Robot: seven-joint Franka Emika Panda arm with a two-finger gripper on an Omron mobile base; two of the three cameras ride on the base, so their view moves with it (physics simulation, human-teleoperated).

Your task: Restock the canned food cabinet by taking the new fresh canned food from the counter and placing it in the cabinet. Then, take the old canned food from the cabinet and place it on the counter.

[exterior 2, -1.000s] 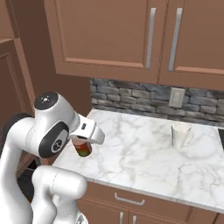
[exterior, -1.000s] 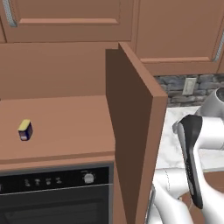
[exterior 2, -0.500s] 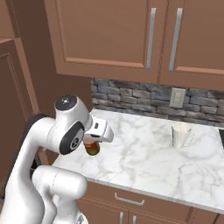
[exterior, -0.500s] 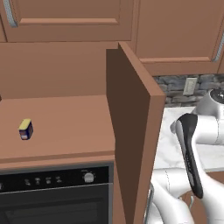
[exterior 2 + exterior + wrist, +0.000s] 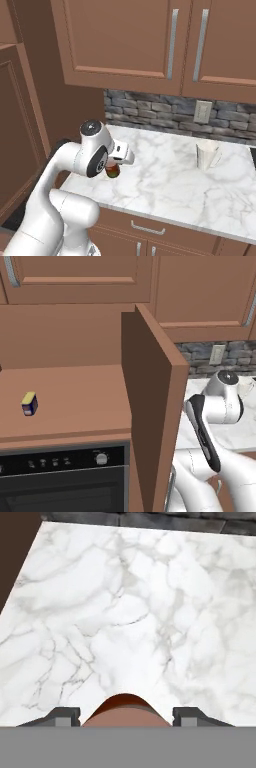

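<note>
The old canned food [image 5: 113, 173], red with a green band, hangs just above the left part of the white marble counter [image 5: 175, 190], and my gripper [image 5: 114, 166] is shut on it. In the hand view its reddish top [image 5: 125, 709] sits between my two fingertips [image 5: 62, 716], with the counter [image 5: 125, 612] spread out beneath. The new fresh canned food [image 5: 29, 404], blue with a yellow top, stands on the shelf of the brown cabinet [image 5: 75, 406].
The cabinet's tall door [image 5: 150, 416] stands open between the shelf and the counter. A black oven [image 5: 60, 481] sits below the shelf. A pale cup [image 5: 206, 156] stands at the counter's back right, near a wall outlet [image 5: 202, 111] on the stone tiles.
The arm has swung right, away from the cabinet, carrying the red can out over the counter. The blue can has not moved.
</note>
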